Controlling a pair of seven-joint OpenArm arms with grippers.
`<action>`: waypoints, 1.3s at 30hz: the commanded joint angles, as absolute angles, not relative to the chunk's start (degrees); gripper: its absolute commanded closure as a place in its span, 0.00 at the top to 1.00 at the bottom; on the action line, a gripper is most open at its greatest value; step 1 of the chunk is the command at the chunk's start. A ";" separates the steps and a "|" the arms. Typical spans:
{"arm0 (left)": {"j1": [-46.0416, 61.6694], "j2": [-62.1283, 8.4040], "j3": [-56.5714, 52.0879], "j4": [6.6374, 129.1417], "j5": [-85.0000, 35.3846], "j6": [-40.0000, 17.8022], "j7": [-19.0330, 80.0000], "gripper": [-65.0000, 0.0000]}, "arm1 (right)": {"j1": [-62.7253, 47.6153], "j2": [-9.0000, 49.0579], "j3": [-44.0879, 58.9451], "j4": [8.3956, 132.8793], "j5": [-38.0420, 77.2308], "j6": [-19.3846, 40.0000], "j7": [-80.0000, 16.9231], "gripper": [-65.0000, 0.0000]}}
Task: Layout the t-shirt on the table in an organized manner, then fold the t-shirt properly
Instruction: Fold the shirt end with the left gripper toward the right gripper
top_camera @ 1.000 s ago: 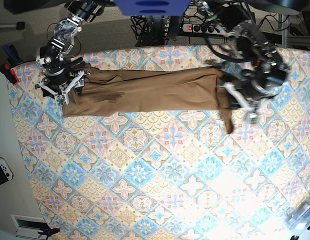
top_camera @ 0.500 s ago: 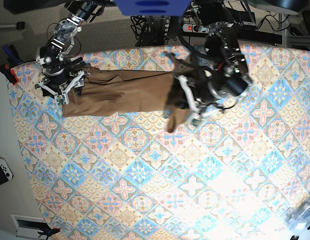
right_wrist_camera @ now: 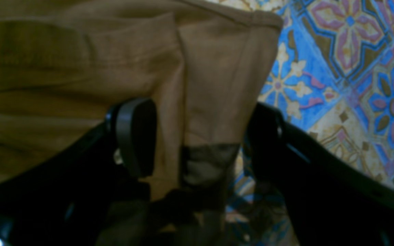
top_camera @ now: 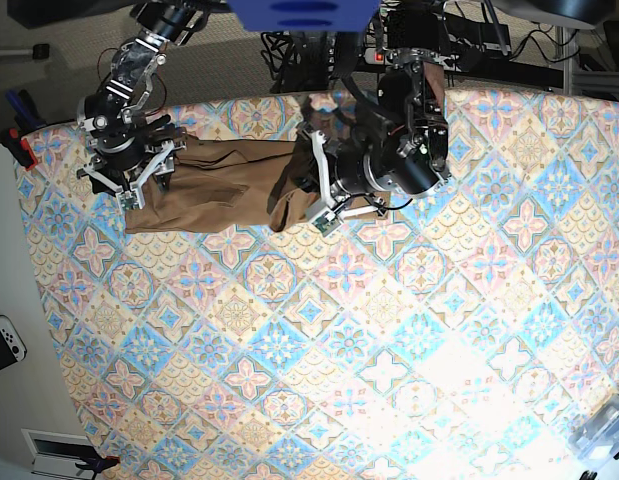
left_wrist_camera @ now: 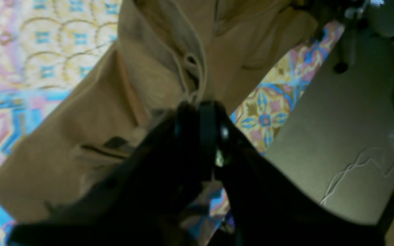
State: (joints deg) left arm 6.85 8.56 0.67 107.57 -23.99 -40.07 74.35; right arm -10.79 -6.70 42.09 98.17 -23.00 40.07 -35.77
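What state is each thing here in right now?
t-shirt: partly folded, one end lifted over the rest.
left end effector: shut, pinching the t-shirt.
right end effector: open, astride the t-shirt's other end.
table: covered in patterned cloth.

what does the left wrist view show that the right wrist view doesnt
Only the left wrist view shows the left gripper shut on a bunched fold of the plain tan-brown cloth t-shirt, plus grey floor past the table edge. Only the right wrist view shows the right gripper open, straddling a shirt end. Both show the pastel tile-patterned table.
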 commanded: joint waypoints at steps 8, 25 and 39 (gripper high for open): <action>6.11 9.00 1.01 108.35 -25.54 -40.00 68.53 0.42 | -10.33 -6.29 42.07 99.03 -22.73 40.00 -34.59 0.62; 6.46 8.13 -12.35 117.41 -25.45 -40.00 68.79 0.34 | -10.33 -6.20 42.07 99.03 -22.73 40.00 -34.59 0.62; 6.11 6.99 -15.16 107.38 -24.75 -40.00 65.54 0.00 | -10.42 -6.20 41.98 99.03 -22.73 40.00 -34.68 0.62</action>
